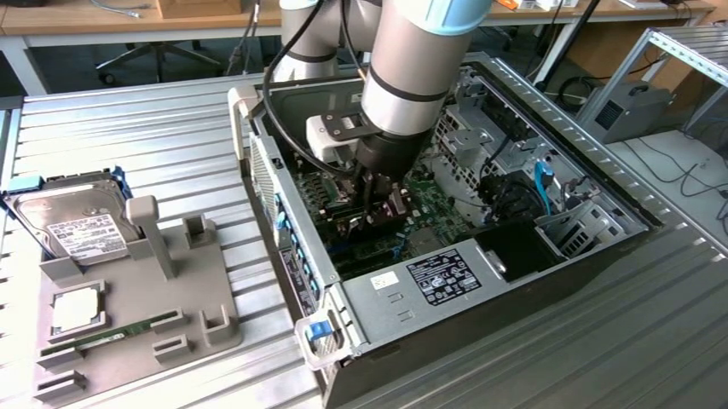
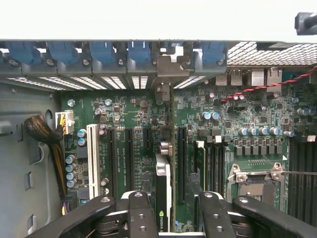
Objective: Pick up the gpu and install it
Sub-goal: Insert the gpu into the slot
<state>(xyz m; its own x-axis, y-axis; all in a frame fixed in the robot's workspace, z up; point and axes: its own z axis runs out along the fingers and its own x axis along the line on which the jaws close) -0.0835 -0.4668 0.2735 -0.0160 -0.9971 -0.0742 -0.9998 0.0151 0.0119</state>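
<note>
The gpu (image 2: 163, 193) stands on edge between my fingers (image 2: 141, 213), its black side bearing a green logo. Its silver end bracket (image 2: 168, 69) reaches the row of rear slot openings of the computer case (image 1: 376, 294). My gripper (image 2: 176, 215) is part open around the gpu, which stands along a long black slot of the green motherboard (image 2: 133, 114). I cannot tell whether the card's edge sits in the slot. In the exterior view my gripper (image 1: 381, 204) is deep inside the open case, with the gpu (image 1: 395, 209) just below it.
On the exterior view's left a grey holder tray (image 1: 182, 290) carries a silver hard drive (image 1: 74, 226), a processor chip (image 1: 78, 308) and a green RAM stick (image 1: 114, 331). Inside the case are a white slot (image 2: 92, 153), a processor socket (image 2: 255, 178) and cable bundles (image 2: 47, 136).
</note>
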